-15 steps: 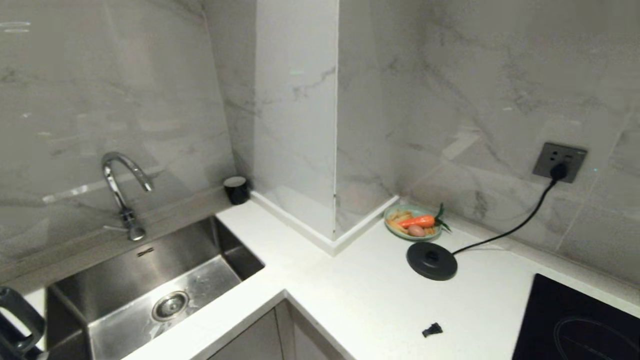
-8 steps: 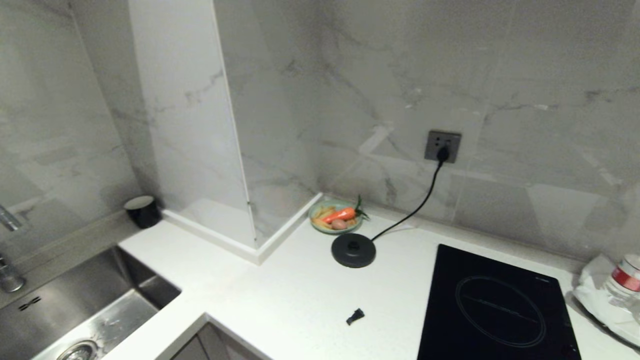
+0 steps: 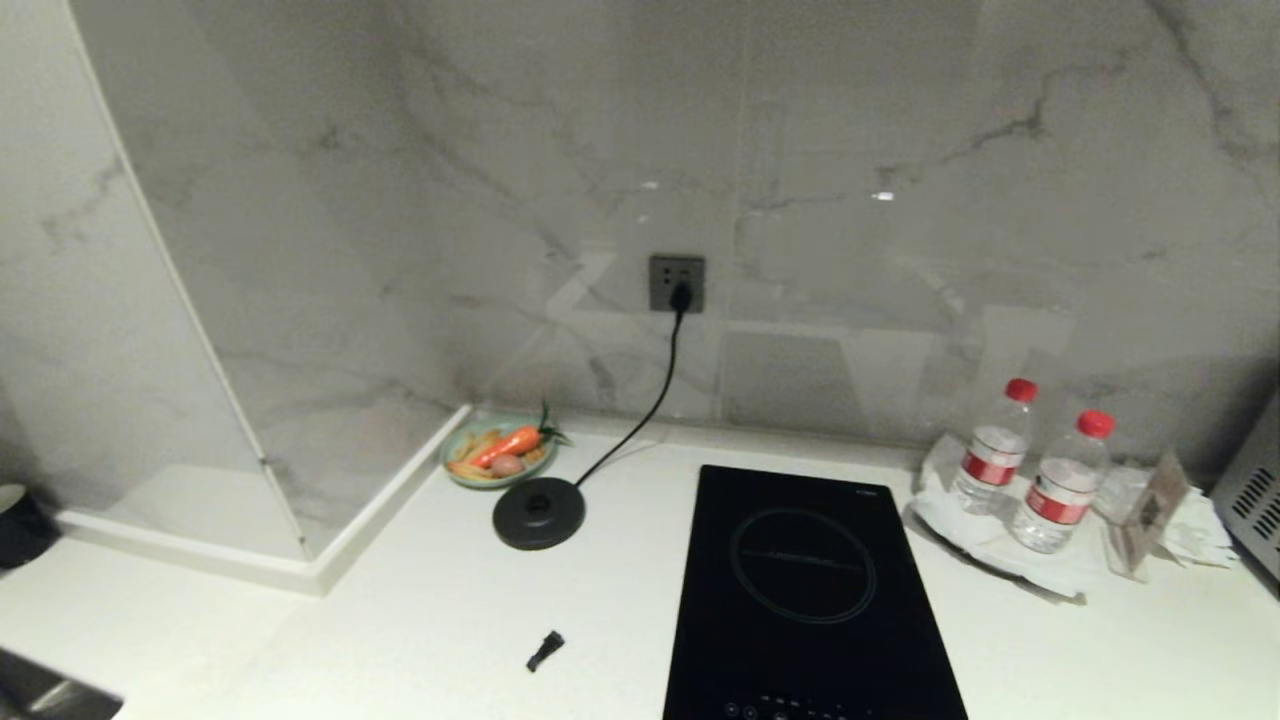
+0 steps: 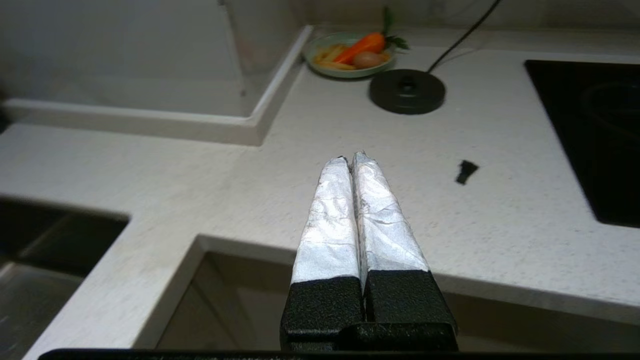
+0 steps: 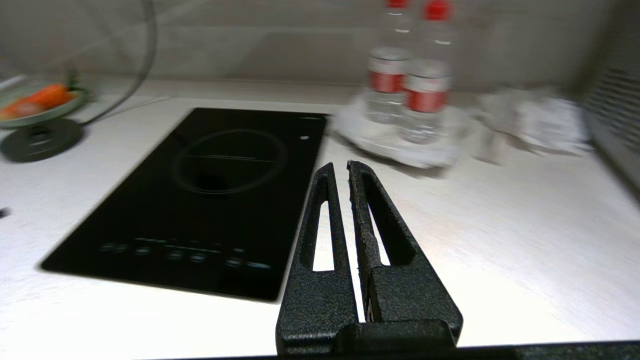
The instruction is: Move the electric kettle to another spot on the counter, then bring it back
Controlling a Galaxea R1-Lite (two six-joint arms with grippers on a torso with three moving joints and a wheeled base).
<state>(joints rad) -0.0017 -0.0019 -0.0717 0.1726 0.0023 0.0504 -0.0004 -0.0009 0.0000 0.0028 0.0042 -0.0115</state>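
Observation:
The electric kettle is out of view in all three views. Its flat round black base disc with a cord sits bare on the white speckled counter, in front of a plate of vegetables. Neither arm shows in the head view. In the left wrist view my left gripper hangs over the counter's front edge, its foil-wrapped fingers pressed together on nothing, with the base disc far ahead. My right gripper hovers over the counter beside the cooktop, its black fingers nearly touching and empty.
A glossy black cooktop lies right of the base disc. Two red-capped water bottles stand on white paper at the right. A green plate holds a carrot. A small black scrap lies near the front. A wall socket holds the plug.
The whole head view has swung to the right: faucet and most of the sink left the picture, cooktop and bottles came in. A dark loop handle seen at the lower left a second ago is gone from view.

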